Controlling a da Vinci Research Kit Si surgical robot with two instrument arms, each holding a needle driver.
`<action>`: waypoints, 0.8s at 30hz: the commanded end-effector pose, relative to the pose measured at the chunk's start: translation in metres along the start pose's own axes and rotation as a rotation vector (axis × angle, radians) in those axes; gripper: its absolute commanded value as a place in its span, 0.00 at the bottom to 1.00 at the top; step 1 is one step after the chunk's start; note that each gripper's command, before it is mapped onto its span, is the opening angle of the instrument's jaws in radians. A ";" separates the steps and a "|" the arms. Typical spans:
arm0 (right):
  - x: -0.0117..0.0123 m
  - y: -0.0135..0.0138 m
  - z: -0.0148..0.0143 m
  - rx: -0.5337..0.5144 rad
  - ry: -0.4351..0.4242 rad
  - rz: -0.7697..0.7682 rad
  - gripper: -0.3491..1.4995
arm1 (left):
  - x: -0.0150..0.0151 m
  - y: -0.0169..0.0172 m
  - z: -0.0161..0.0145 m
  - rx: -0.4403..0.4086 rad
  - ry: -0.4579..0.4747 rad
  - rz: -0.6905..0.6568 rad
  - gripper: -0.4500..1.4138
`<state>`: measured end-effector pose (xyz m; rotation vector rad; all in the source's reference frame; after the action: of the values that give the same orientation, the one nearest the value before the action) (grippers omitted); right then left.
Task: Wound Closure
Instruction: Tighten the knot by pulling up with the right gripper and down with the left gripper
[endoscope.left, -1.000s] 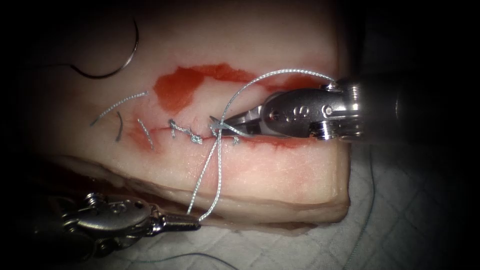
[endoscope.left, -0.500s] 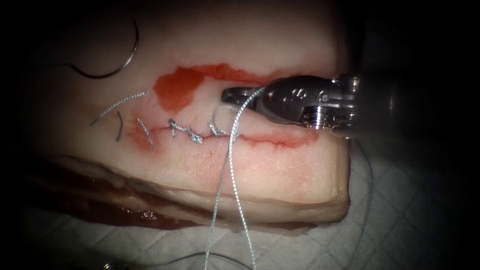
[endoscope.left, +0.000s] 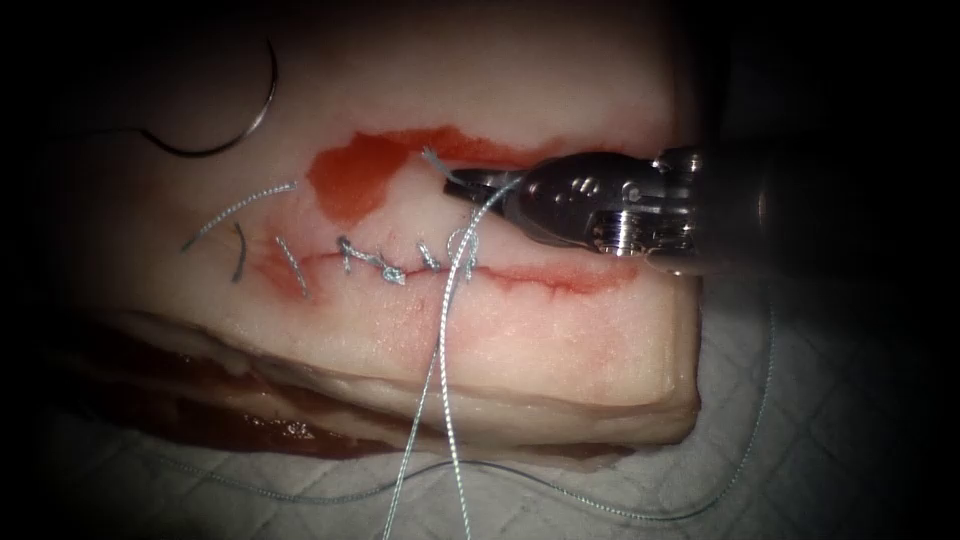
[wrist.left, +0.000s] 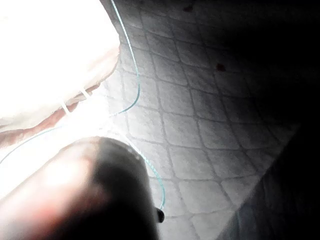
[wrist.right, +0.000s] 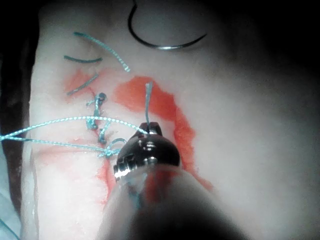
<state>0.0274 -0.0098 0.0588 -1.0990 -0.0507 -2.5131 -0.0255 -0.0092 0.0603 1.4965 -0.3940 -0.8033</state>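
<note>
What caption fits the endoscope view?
Right tool grips thread over the tissue; needle lies free.

pad (endoscope.left: 830, 420): white quilted sheet, basically the only extra thing here. It runs along the bottom and up the right side of the endoscope view.
pattern: stitched lines crossing into a diamond grid, clearest in the left wrist view (wrist.left: 200, 125), where each diamond looks a bit puffy.
light: bright close to the middle, fading to near black out at the edges in the endoscope view.
tissue (endoscope.left: 280, 428): dark reddish, wet-looking patch on the side of the block at lower left of the endoscope view, with a few shiny glints.
spots (wrist.left: 220, 67): two tiny dark specks on the pad in the left wrist view, well apart.
</note>
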 end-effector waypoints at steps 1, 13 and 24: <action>-0.0007 -0.0004 0.0009 0.017 0.001 0.010 0.00 | 0.0003 0.0009 0.0001 0.002 0.028 -0.022 0.00; -0.0007 -0.0010 0.0010 0.086 0.014 0.048 0.00 | 0.0069 0.0023 0.0014 0.551 0.197 -0.087 0.00; -0.0003 -0.0017 0.0011 0.168 0.049 0.108 0.00 | 0.0075 0.0055 0.0017 0.525 0.280 -0.220 0.00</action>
<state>0.0269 -0.0084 0.0592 -0.9413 -0.1793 -2.3910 -0.0197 -0.0158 0.0636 2.1519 -0.2126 -0.6841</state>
